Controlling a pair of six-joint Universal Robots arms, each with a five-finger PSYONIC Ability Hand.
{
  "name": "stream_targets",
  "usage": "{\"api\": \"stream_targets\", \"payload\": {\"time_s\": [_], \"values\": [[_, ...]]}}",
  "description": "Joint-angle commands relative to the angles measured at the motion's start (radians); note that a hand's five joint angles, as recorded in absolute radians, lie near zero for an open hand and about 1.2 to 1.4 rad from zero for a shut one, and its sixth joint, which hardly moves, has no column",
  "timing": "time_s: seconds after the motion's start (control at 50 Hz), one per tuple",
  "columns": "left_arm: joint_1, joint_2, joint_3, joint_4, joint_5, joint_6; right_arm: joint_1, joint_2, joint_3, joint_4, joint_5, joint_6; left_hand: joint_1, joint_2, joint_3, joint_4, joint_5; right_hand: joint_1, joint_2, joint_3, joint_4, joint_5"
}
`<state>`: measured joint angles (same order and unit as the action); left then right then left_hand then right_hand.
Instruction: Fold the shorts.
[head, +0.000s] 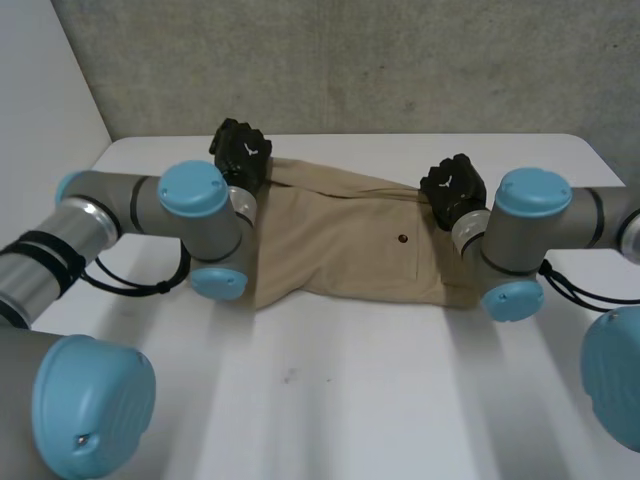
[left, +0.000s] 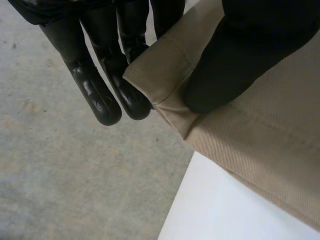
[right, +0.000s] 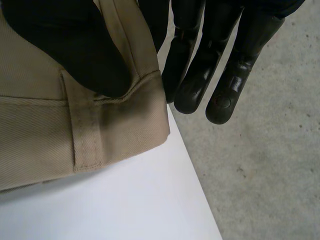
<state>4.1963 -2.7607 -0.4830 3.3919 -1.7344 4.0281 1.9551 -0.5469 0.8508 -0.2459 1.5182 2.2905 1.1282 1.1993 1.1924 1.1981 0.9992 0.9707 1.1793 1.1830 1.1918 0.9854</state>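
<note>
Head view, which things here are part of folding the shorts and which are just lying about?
Part of the job: tan shorts, left hand pinching one far corner, right hand pinching the other.
Just there: white table, grey wall behind.

Worktop: white, smooth, with rounded far corners.

Over it: one pair of shorts, beige twill, held up by its far corners across the far half. A small dark button faces up, with a pocket seam just beside it. A hemmed corner and a waistband corner with a belt loop are held up in the hands.
</note>
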Motion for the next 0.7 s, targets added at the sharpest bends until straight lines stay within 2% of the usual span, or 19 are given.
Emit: {"api": "stream_targets", "payload": {"time_s": [0.02,0.06,0.12,0.2,0.34,0.4,0.52,0.62,0.7], "values": [[-0.005,-0.034,-0.022,0.121,-0.002,-0.024,0.001,0.048,-0.029,-0.133,-0.006,0.004,-0.921,-0.992,-0.985,-0.991,-0.967,-0.796,-1.005,-1.009,-1.017,-0.985],[-0.01,-0.031,-0.035,0.141,-0.007,-0.032,0.002,0.025,-0.023,-0.142,0.002,0.015,-0.954,-1.025,-1.018,-1.024,-0.999,-0.796,-1.005,-1.009,-1.017,-0.985],[-0.016,0.019,-0.077,0.165,-0.014,-0.053,0.005,-0.085,0.016,-0.141,0.014,0.082,-0.954,-1.025,-1.018,-1.024,-0.999,-0.796,-1.005,-1.009,-1.017,-0.985],[-0.018,0.174,-0.201,0.161,-0.01,-0.127,-0.005,-0.264,0.129,-0.131,0.008,0.257,-0.954,-1.025,-1.018,-1.024,-0.999,-0.796,-1.005,-1.009,-1.017,-0.985],[-0.004,0.455,-0.518,0.159,-0.005,-0.357,-0.009,-0.519,0.35,0.042,-0.042,0.464,-0.954,-1.025,-1.018,-1.024,-0.999,-0.796,-1.005,-1.009,-1.017,-0.985],[0.011,0.561,-0.667,0.146,-0.005,-0.451,-0.012,-0.565,0.431,0.127,-0.067,0.535,-0.95,-1.021,-1.014,-1.02,-0.995,-0.796,-1.005,-1.009,-1.017,-0.985],[0.038,0.7,-0.902,0.127,-0.001,-0.587,-0.033,-0.579,0.56,0.212,-0.076,0.606,-0.944,-1.015,-1.008,-1.014,-0.99,-0.537,-0.745,-0.749,-0.758,-0.726],[0.041,0.76,-1.058,0.129,0.004,-0.67,-0.047,-0.576,0.681,0.16,-0.079,0.613,-0.944,-1.015,-1.008,-1.014,-0.99,-0.314,-0.522,-0.526,-0.535,-0.503],[0.044,0.767,-1.132,0.133,0.003,-0.696,-0.045,-0.541,0.724,0.073,-0.075,0.6,-0.944,-1.015,-1.008,-1.014,-0.99,-0.304,-0.513,-0.517,-0.526,-0.494]]}}
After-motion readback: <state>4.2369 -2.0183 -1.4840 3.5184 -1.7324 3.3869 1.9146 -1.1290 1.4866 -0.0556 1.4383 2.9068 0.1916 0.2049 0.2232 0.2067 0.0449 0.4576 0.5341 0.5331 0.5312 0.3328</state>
